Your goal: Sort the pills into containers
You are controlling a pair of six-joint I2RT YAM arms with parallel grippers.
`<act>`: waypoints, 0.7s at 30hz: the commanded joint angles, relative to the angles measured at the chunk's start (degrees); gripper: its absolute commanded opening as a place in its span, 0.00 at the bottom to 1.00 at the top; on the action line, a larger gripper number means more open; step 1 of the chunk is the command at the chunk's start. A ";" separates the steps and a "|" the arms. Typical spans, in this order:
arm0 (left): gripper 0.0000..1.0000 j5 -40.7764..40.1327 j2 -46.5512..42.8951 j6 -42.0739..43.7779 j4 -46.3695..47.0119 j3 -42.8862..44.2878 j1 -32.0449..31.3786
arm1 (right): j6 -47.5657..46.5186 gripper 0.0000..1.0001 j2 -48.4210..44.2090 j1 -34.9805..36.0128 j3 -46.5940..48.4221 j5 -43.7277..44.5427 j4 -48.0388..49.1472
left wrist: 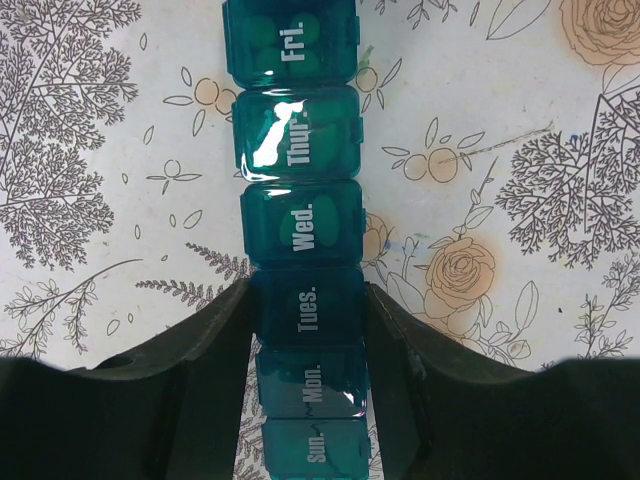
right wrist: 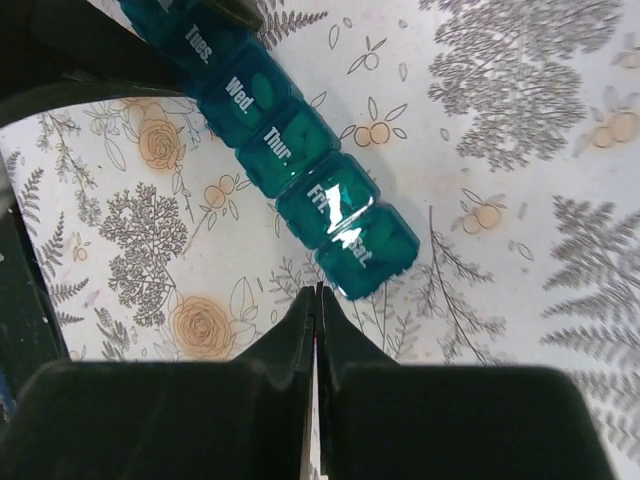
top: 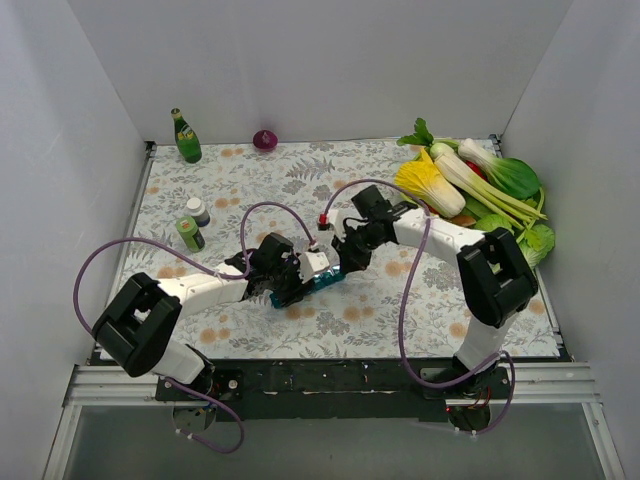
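The containers are one teal pill-organizer strip lying on the floral mat, lids closed and marked Sun. to Sat. Pale pill shapes show through the Wed., Thur. and Fri. lids. My left gripper is shut on the strip, its fingers pressed against both sides at the Tues. and Mon. compartments. In the top view the left gripper covers the strip's left end. My right gripper is shut, tips just short of the Sat. end of the strip. It also shows in the top view. No loose pills show.
A small green jar and a small white bottle stand at the left. A green glass bottle and a purple onion are at the back. A pile of vegetables fills the back right corner.
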 commanded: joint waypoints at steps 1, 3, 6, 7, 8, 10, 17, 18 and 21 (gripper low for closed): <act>0.40 -2.08 0.19 -2.95 -4.03 -0.77 -0.18 | -2.01 0.08 -8.53 -2.99 2.55 -1.85 -2.27; 0.74 -2.87 -1.56 -4.44 -2.45 -0.95 -0.26 | -2.71 0.20 -11.95 -4.93 1.85 -1.94 -2.45; 0.98 -2.35 -5.43 -6.82 -1.39 -1.04 -0.18 | -3.24 0.36 -16.79 -6.95 -0.08 -1.77 -2.53; 0.98 -2.26 -7.18 -7.86 -1.48 -0.78 -0.09 | -3.50 0.41 -18.02 -7.39 -0.61 -1.68 -2.45; 0.98 -2.26 -8.15 -8.31 -2.35 0.01 -0.09 | -3.76 0.44 -20.64 -7.92 -1.40 -1.59 -2.62; 0.98 -2.17 -11.83 -9.63 -3.32 0.81 0.00 | -4.03 0.53 -23.55 -9.68 -2.10 -0.89 -3.15; 0.98 -6.96 -30.20 -25.15 -1.14 6.16 0.70 | -0.79 0.93 -43.56 -19.69 -4.30 3.86 2.20; 0.98 -9.87 -33.79 -32.41 -0.78 7.13 0.79 | 1.48 0.98 -45.43 -22.40 -4.30 5.51 4.04; 0.98 -17.98 -37.77 -42.47 -4.80 14.67 1.23 | 9.84 0.98 -47.56 -26.80 0.33 7.90 1.26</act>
